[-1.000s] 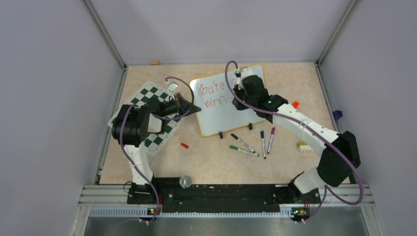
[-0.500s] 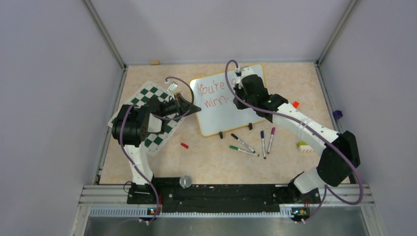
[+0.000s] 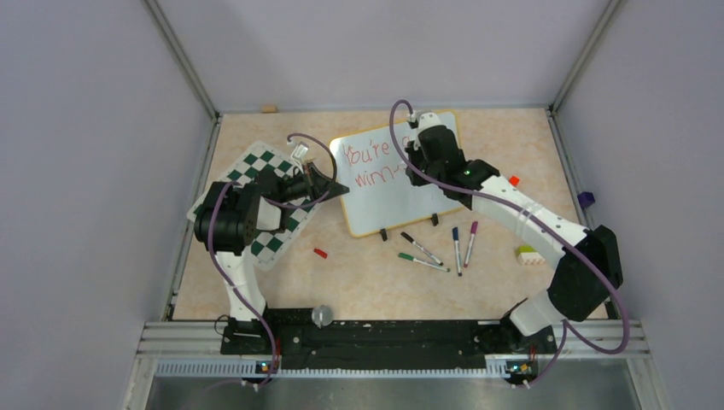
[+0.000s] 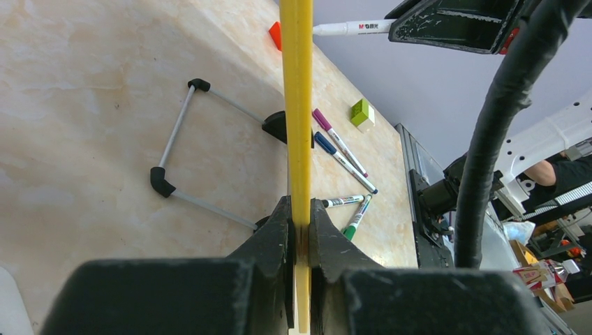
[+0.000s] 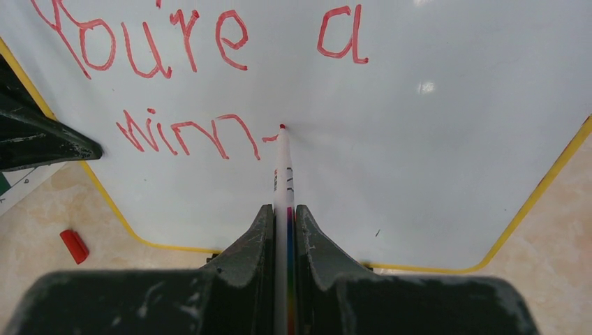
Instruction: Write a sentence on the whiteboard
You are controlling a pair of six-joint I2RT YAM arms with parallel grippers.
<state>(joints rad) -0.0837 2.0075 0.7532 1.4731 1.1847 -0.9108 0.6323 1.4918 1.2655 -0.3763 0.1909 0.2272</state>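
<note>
- Plainly, red handwriting on the whiteboard (image 5: 433, 139) read "You're a" on the first line and "winn" below it, with a short stroke after the last n.
- The red marker (image 5: 283, 167) had a white barrel with a rainbow stripe and small black print too fine to read. Its red tip touched the board at the end of that stroke.
- The right gripper (image 5: 283, 213) was clamped on the marker's barrel, one black jaw pressed to each side.
- The left gripper (image 4: 299, 216) was pinched tight on the whiteboard's thin yellow edge, at its left side.
- The board was glossy with rounded corners and sat at the far middle of the beige, stone-patterned table (image 3: 359, 282), between the two grippers.
- Two small black clips (image 3: 384, 233) sat on its near long edge.
- One grey wire stand (image 4: 188, 150) with black corners showed beside the board's edge in the left wrist view.
- Four loose markers lay just past the near edge: black (image 3: 421, 248), green (image 3: 422, 261), blue (image 3: 457, 249) and purple (image 3: 470, 243).
- One red cap (image 3: 320, 253) lay alone on the table.
- One green-and-white checkered mat (image 3: 256, 201) lay under the left arm.
- One yellow-green and white block (image 3: 528, 254) sat near the right arm.
</note>
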